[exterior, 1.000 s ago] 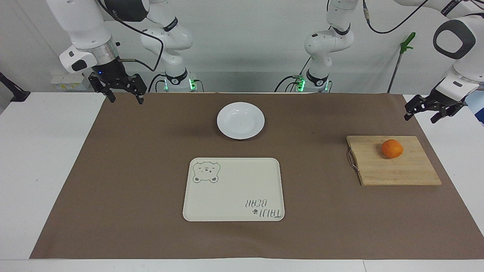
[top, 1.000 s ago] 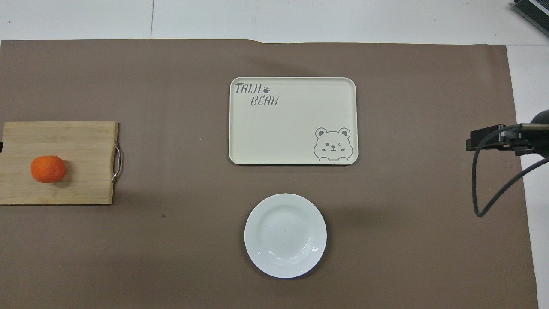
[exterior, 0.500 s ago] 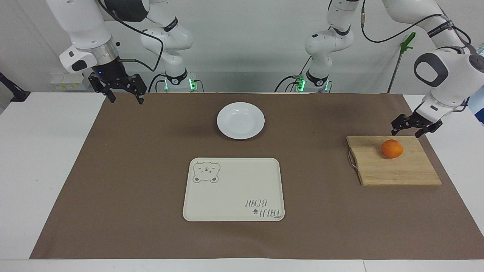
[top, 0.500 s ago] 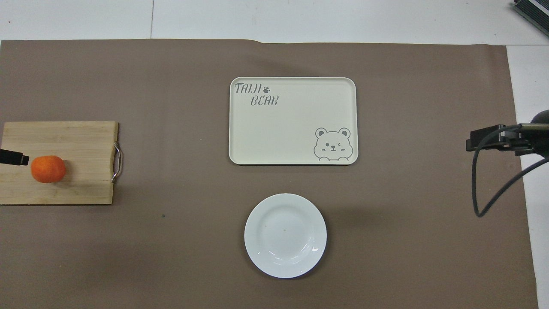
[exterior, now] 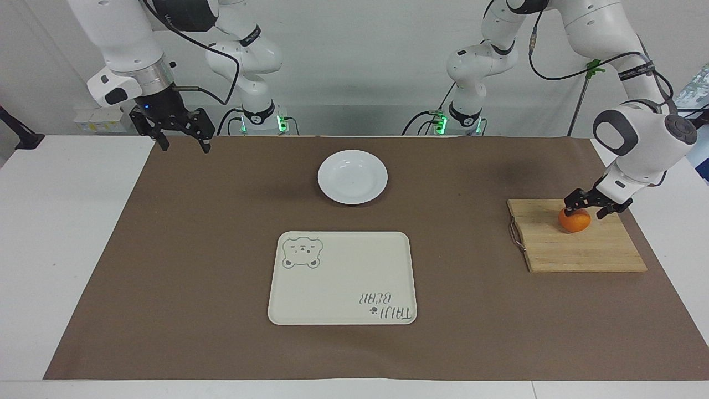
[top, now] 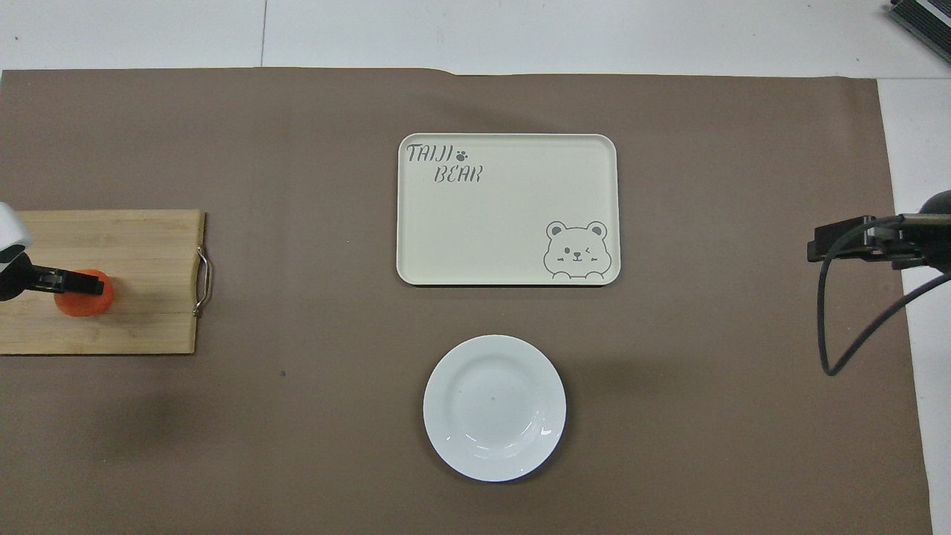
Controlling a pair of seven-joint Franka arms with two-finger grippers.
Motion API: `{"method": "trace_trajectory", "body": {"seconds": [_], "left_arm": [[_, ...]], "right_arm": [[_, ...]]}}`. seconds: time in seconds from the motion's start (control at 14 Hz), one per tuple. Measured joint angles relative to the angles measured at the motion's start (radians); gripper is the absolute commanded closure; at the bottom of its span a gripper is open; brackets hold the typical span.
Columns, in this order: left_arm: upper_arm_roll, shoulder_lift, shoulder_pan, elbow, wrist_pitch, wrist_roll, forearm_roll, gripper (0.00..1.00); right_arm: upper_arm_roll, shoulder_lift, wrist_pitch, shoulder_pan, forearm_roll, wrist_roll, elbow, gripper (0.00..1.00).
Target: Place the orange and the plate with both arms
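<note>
The orange (exterior: 575,223) lies on a wooden cutting board (exterior: 581,249) at the left arm's end of the table. My left gripper (exterior: 586,206) is open and sits low over the orange, its fingers at the fruit's top. From above, the left gripper (top: 74,282) covers part of the orange (top: 85,305). The white plate (exterior: 352,177) rests on the brown mat in the middle, near the robots; it also shows in the overhead view (top: 494,407). My right gripper (exterior: 183,145) is open and empty, waiting in the air over the mat's edge at the right arm's end.
A cream tray with a bear drawing (exterior: 342,277) lies in the middle, farther from the robots than the plate. The cutting board (top: 134,245) has a metal handle on the side toward the tray. The brown mat (exterior: 471,310) covers most of the table.
My left gripper has come almost straight down onto the orange on the cutting board. The right arm, plate, tray and orange have not moved.
</note>
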Motion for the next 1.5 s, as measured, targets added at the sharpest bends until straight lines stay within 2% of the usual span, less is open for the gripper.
{"method": "trace_trajectory", "body": {"seconds": [0.14, 0.21, 0.36, 0.43, 0.5, 0.71, 0.93, 1.14, 1.5], "left_arm": [[0.000, 0.008, 0.001, -0.012, 0.017, 0.000, -0.004, 0.00], [0.000, 0.008, 0.002, -0.019, 0.022, 0.000, -0.005, 0.10], [0.000, 0.008, 0.003, -0.024, 0.027, 0.000, -0.007, 0.65], [0.000, 0.006, 0.003, -0.023, 0.027, 0.000, -0.007, 0.85], [0.001, 0.004, 0.003, -0.024, 0.027, 0.000, -0.007, 1.00], [-0.001, 0.001, 0.003, -0.024, 0.014, 0.000, -0.008, 1.00], [-0.020, -0.039, -0.011, -0.023, -0.033, 0.000, -0.008, 1.00], [-0.029, -0.077, -0.104, -0.024, -0.049, 0.000, -0.009, 1.00], [-0.034, -0.078, -0.290, -0.026, -0.048, -0.044, -0.014, 1.00]], "right_arm": [[0.000, 0.000, 0.000, 0.000, 0.000, 0.000, 0.000, 0.00], [0.000, 0.000, 0.000, 0.000, 0.000, 0.000, 0.000, 0.00], [0.000, 0.000, 0.000, 0.000, 0.000, 0.000, 0.000, 0.00], [0.000, 0.000, 0.000, 0.000, 0.000, 0.000, 0.000, 0.00], [0.000, 0.000, 0.000, 0.000, 0.000, 0.000, 0.000, 0.00], [0.000, 0.000, 0.000, 0.000, 0.000, 0.000, 0.000, 0.00], [0.000, 0.000, 0.000, 0.000, 0.000, 0.000, 0.000, 0.00], [0.000, 0.000, 0.000, 0.000, 0.000, 0.000, 0.000, 0.00], [0.000, 0.000, 0.000, 0.000, 0.000, 0.000, 0.000, 0.00]]}}
